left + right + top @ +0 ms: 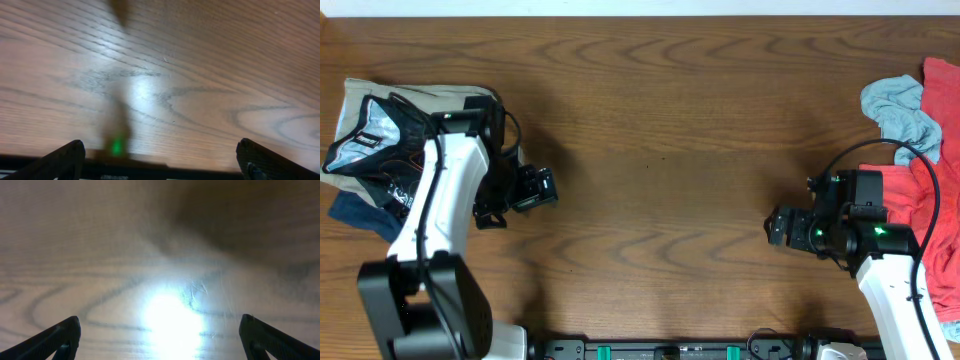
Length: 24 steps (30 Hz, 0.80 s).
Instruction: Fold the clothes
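Left gripper (160, 146): fingers spread wide, nothing between them, bare wooden table (200, 75) beneath. Right gripper (160, 327): likewise wide and empty, over wood washed out by glare. Black jersey (375, 150) lies crumpled at the table's left edge, on a beige garment (380, 92), with a navy garment (360, 212) just beside it. Jersey print too small to read. Red garment (905, 195) and grey-blue garment (895, 105) at the right edge.
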Motion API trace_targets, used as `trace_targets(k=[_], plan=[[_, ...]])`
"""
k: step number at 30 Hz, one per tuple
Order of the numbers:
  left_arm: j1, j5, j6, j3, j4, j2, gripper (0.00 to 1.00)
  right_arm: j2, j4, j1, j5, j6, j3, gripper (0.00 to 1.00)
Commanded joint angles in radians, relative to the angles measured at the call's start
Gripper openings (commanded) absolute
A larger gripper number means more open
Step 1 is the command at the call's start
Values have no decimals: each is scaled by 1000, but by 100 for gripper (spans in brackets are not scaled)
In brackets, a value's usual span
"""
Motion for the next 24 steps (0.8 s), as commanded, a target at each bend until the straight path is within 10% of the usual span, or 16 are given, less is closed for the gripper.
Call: trace_targets(k=[1, 15, 24], plan=[[0, -61, 18, -53, 2, -169, 98, -37, -35, -9, -14, -26, 11, 99], [0, -102, 17, -345, 212, -1104, 98, -573, -75, -5, 56, -52, 7, 99], [0, -91, -2, -365, 259, -1255, 98, -654, -35, -5, 61, -52, 5, 99]])
